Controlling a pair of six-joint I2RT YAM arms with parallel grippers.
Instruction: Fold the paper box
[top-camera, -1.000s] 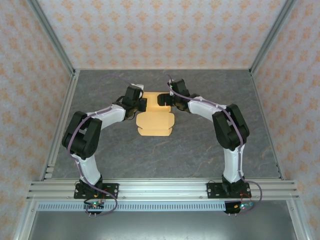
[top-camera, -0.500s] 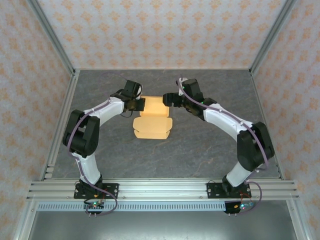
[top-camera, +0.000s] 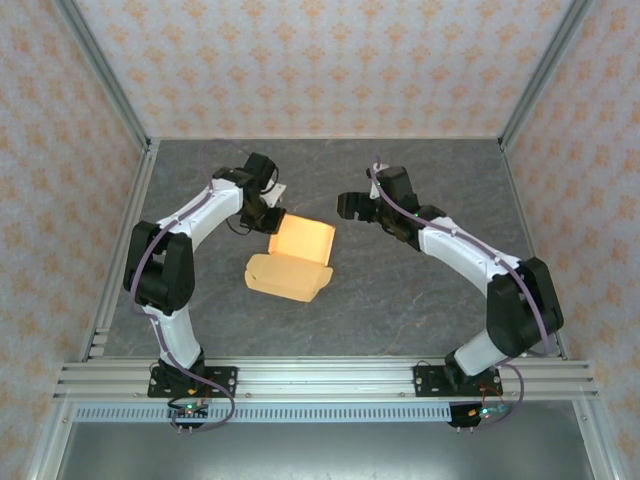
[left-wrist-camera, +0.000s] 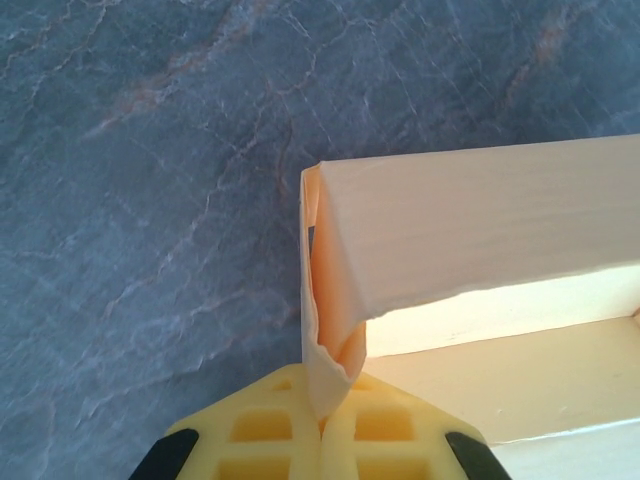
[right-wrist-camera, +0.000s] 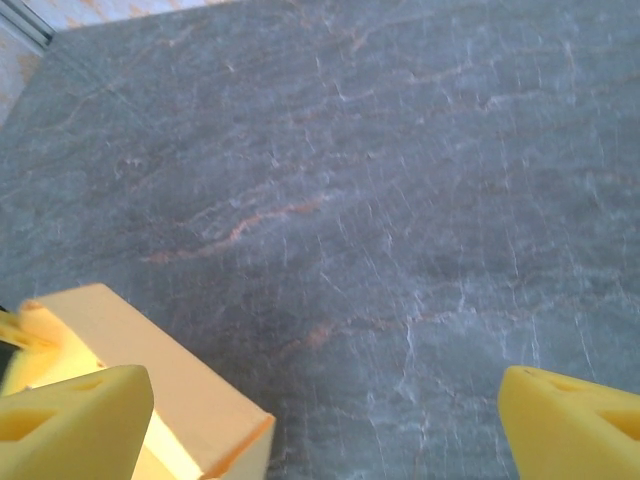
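Observation:
The paper box (top-camera: 291, 257) is light orange-tan card, half formed, lying skewed left of the table's middle. Its far wall stands up and a flat flap panel (top-camera: 283, 279) lies toward the near side. My left gripper (top-camera: 268, 216) sits at the box's far left corner. In the left wrist view the gripper (left-wrist-camera: 330, 425) is shut on a thin corner flap of the box (left-wrist-camera: 480, 215). My right gripper (top-camera: 351, 207) hovers right of the box, apart from it. In the right wrist view it (right-wrist-camera: 320, 430) is open over bare table, and the box corner (right-wrist-camera: 175, 395) shows beside its left finger (right-wrist-camera: 75, 420).
The grey stone-patterned table (top-camera: 420, 290) is bounded by patterned walls at the back and both sides, with aluminium posts (top-camera: 105, 75) in the corners. A metal rail (top-camera: 320, 378) carrying both arm bases runs along the near edge.
The right gripper has let go and drawn back to the right, away from the box. The left gripper has moved nearer and slightly left, and the box has turned and slid toward the near left.

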